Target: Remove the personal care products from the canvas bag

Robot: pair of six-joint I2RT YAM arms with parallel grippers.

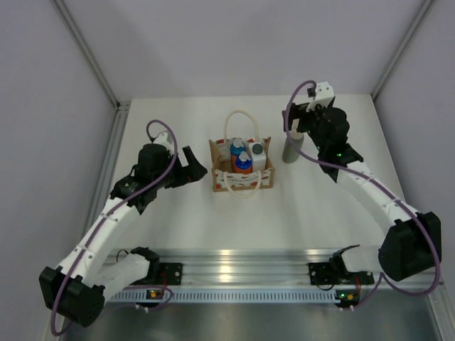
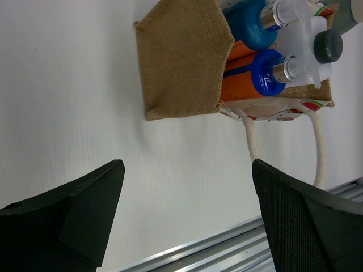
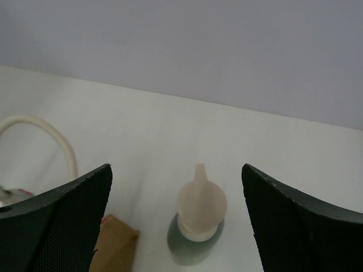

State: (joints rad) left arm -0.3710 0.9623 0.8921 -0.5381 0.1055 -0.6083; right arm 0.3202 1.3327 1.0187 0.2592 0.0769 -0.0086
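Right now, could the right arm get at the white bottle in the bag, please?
Probably yes: the right tool is open, and the white bottle stands at the canvas bag's end nearest it, its cap uncovered.

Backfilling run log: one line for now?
right gripper: open over pump bottle | pump bottle: upright, right of canvas bag | bag: three bottles inside | left gripper: open

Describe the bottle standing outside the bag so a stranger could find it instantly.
Find the brown burlap bag in the middle of the white table. Just right of it, alone on the tabletop, stands a tall grey-green bottle with a pale pump top. It is the only bottle outside the bag.
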